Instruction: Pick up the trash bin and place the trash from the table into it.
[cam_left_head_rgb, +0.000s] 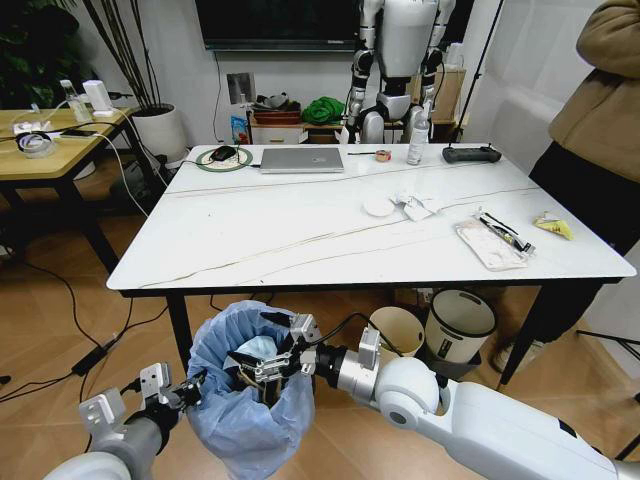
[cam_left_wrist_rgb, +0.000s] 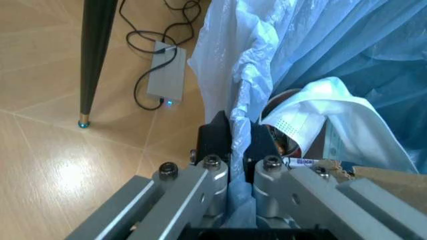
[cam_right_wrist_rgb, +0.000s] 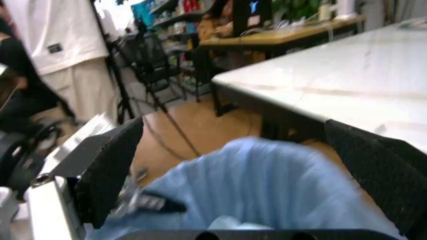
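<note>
Done: left gripper (cam_left_wrist_rgb: 240, 145) pinches bin (cam_left_head_rgb: 250, 420) bag; some trash inside
Right gripper (cam_left_head_rgb: 285, 355): open over bin
Left: tissues (cam_left_head_rgb: 405, 207), wrappers (cam_left_head_rgb: 552, 226) on table (cam_left_head_rgb: 300, 230)

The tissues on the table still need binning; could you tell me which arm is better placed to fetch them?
Probably the right. The right gripper hangs open over the trash bin, holding nothing, and the tissues lie on its side of the table. The left gripper is clamped on the bin's bag.

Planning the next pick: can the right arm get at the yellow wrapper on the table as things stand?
Probably not without moving: the right end effector is open over the trash bin, below the table edge. The yellow wrapper lies far across the top, though nothing blocks it.
</note>
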